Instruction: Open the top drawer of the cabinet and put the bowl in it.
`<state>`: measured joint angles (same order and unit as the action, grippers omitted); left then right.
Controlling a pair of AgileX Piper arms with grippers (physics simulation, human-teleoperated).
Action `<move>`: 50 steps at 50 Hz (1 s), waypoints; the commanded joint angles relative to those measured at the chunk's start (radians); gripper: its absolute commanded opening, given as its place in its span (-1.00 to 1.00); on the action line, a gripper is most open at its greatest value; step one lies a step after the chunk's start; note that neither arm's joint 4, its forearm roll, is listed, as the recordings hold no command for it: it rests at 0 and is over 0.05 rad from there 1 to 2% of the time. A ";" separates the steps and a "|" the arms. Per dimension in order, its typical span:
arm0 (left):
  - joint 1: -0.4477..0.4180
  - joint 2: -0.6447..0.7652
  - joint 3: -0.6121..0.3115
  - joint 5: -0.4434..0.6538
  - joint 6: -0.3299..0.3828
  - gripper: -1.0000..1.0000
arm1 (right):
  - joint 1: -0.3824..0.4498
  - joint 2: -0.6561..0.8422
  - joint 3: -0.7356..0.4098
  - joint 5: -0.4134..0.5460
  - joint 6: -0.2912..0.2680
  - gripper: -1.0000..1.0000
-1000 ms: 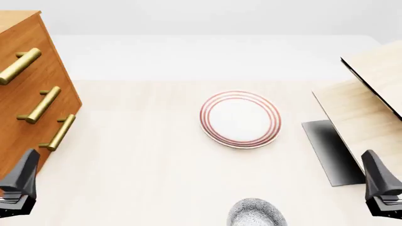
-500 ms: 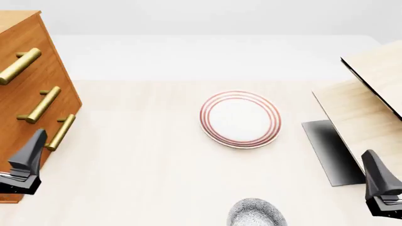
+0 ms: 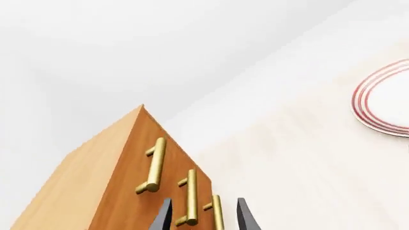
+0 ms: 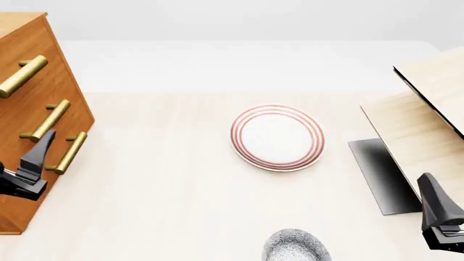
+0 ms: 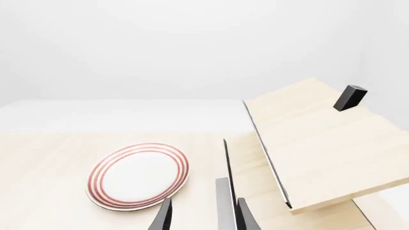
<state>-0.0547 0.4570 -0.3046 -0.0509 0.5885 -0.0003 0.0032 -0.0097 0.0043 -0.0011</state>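
Left claw (image 4: 29,163) before cabinet (image 4: 29,65) handles

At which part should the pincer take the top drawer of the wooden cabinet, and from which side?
Probably at the middle of the brass bar handle on the orange-brown wooden cabinet's uppermost drawer, approached from the front face, fingers across the bar: it stands off on two posts.

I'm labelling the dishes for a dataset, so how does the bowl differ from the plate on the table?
The bowl is covered in dense grey speckles; the plate is plain white with red rings near its edge. The bowl sits at the near table edge, partly cut off in the front view; the plate lies mid-table, fully visible. The plate looks flat and wider; the bowl looks smaller and rounded. Both are round, and neither is touched by a hand.
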 commanded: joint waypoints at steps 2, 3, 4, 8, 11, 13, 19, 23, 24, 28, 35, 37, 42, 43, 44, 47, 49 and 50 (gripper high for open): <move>0.015 0.062 -0.060 0.035 0.224 1.00 | 0.000 0.000 0.002 -0.001 0.000 1.00; 0.015 0.062 -0.060 0.034 0.224 1.00 | 0.000 0.000 0.002 -0.001 0.000 1.00; 0.012 0.070 -0.061 0.030 0.245 1.00 | 0.000 0.000 0.002 -0.001 0.000 1.00; 0.013 0.097 -0.053 0.001 0.317 1.00 | 0.000 0.000 0.002 -0.001 0.000 1.00; 0.009 0.120 -0.053 -0.024 0.356 1.00 | 0.000 0.000 0.002 -0.001 0.000 1.00; 0.008 0.138 -0.041 -0.050 0.397 1.00 | 0.000 0.000 0.002 -0.001 0.000 1.00; 0.014 0.193 -0.005 -0.134 0.516 1.00 | 0.000 0.000 0.002 -0.001 0.000 1.00; 0.022 0.205 -0.023 -0.150 0.559 1.00 | 0.000 0.000 0.002 -0.001 0.000 1.00; 0.025 0.211 -0.012 -0.164 0.578 1.00 | 0.000 0.000 0.002 -0.001 0.000 1.00; 0.043 0.257 0.040 -0.262 0.683 1.00 | 0.000 0.000 0.002 -0.001 0.000 1.00; 0.066 0.277 0.038 -0.298 0.732 1.00 | 0.000 0.000 0.002 -0.001 0.000 1.00; 0.077 0.286 0.038 -0.313 0.751 1.00 | 0.000 0.000 0.002 -0.001 0.000 1.00; 0.100 0.319 0.072 -0.398 0.806 1.00 | 0.000 0.000 0.002 -0.001 0.000 1.00; 0.108 0.324 0.080 -0.420 0.817 1.00 | 0.000 0.000 0.002 -0.001 0.000 1.00; 0.111 0.328 0.078 -0.414 0.813 1.00 | 0.000 0.000 0.002 -0.001 0.000 1.00; 0.121 0.325 0.066 -0.417 0.810 1.00 | 0.000 0.000 0.002 -0.001 0.000 1.00; 0.126 0.323 0.060 -0.424 0.807 1.00 | 0.000 0.000 0.002 -0.001 0.000 1.00; 0.130 0.329 0.056 -0.426 0.807 1.00 | 0.000 0.000 0.002 -0.001 0.000 1.00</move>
<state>0.0395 0.7557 -0.2539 -0.4059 1.3434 -0.0004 0.0032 -0.0097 0.0044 -0.0011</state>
